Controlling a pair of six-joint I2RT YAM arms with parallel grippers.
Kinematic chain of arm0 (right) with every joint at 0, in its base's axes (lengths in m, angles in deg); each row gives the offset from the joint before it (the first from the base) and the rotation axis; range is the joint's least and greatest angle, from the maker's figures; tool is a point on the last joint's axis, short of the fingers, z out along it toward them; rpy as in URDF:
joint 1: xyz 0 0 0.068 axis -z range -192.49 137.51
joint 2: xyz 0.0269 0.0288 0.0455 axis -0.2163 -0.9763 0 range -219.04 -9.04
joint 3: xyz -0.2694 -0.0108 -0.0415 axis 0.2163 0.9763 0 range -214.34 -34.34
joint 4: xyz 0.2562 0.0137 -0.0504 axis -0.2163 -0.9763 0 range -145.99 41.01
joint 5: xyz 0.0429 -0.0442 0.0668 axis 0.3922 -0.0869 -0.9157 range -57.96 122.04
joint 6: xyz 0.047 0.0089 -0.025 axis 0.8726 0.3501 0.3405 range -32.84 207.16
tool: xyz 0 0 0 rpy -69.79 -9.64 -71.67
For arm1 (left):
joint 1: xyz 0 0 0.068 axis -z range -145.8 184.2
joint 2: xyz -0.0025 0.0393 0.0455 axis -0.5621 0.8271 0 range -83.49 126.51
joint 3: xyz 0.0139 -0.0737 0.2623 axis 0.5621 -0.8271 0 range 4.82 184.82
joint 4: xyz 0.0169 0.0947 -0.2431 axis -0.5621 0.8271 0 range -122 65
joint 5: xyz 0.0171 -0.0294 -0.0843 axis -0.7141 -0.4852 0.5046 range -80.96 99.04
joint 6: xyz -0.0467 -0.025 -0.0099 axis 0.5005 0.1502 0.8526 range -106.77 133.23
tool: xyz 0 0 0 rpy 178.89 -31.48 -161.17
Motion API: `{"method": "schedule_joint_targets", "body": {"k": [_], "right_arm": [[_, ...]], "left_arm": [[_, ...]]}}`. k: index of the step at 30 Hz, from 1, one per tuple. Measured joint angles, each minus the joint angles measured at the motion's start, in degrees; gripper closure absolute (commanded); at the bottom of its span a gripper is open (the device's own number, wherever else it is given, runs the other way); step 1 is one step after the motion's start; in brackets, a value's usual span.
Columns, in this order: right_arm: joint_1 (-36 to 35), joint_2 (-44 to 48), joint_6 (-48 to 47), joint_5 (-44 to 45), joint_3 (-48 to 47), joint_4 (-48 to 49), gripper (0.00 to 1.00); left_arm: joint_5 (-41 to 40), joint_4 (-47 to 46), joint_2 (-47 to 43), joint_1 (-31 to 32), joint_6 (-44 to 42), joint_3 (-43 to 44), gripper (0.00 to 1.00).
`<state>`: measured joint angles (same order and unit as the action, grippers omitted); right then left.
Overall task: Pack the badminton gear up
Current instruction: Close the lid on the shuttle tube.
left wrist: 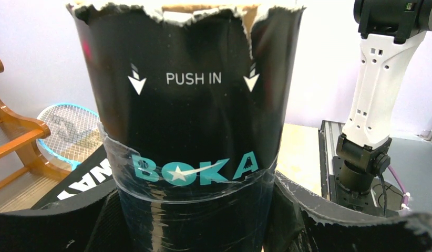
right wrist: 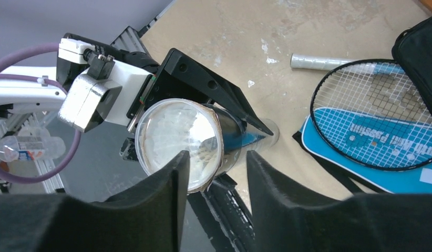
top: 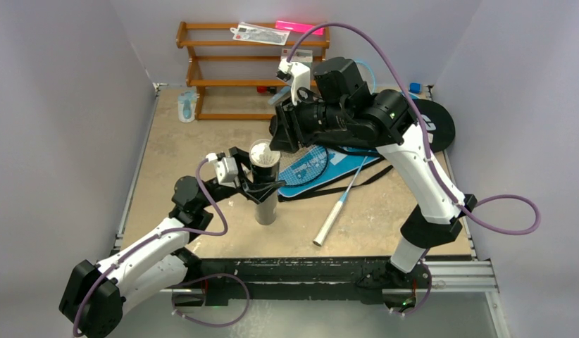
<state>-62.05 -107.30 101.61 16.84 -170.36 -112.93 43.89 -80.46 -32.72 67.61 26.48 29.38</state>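
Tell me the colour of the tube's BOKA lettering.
Teal, on the black tube; clearest in the left wrist view.

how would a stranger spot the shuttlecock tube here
On the tan table, look near-left, ahead of the left arm. The black tube stands upright there in the left gripper. Unlike the racket lying flat on the blue cover beside it, it is a tall cylinder with white feathers showing at its top.

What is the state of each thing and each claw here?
long black cardboard tube, standing upright.
white feather shuttlecock, sitting inside the tube's top.
left claw, shut on the tube.
right claw, open, empty, above the tube's mouth.
black-framed strung racket, lying flat, head on the cover.
blue fabric racket cover, flat under the racket head.
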Motion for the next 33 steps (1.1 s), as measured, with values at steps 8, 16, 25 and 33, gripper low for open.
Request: {"method": "schedule_joint_targets", "body": {"k": [8, 16, 25, 33], "right_arm": [[0.0, 0.24, 0.96, -1.62, 2.45, 3.52, 0.25], [0.0, 0.26, 2.47, -4.07, 5.95, 8.59, 0.16], [0.0, 0.28, 3.54, -5.22, 7.23, 11.69, 0.15], [0.0, 0.52, 4.37, -5.27, 11.3, 14.34, 0.15]], "left_arm": [[-0.26, 1.25, -0.76, 0.0, -0.85, 0.0, 0.22], [-2.91, 11.54, -6.95, 0.0, -3.41, 2.73, 0.18], [-5.2, 24.44, -10.4, 0.0, -6.23, 9.73, 0.11], [-5.33, 41.44, -13.57, 0.0, -9.01, 17.2, 0.02]]}}
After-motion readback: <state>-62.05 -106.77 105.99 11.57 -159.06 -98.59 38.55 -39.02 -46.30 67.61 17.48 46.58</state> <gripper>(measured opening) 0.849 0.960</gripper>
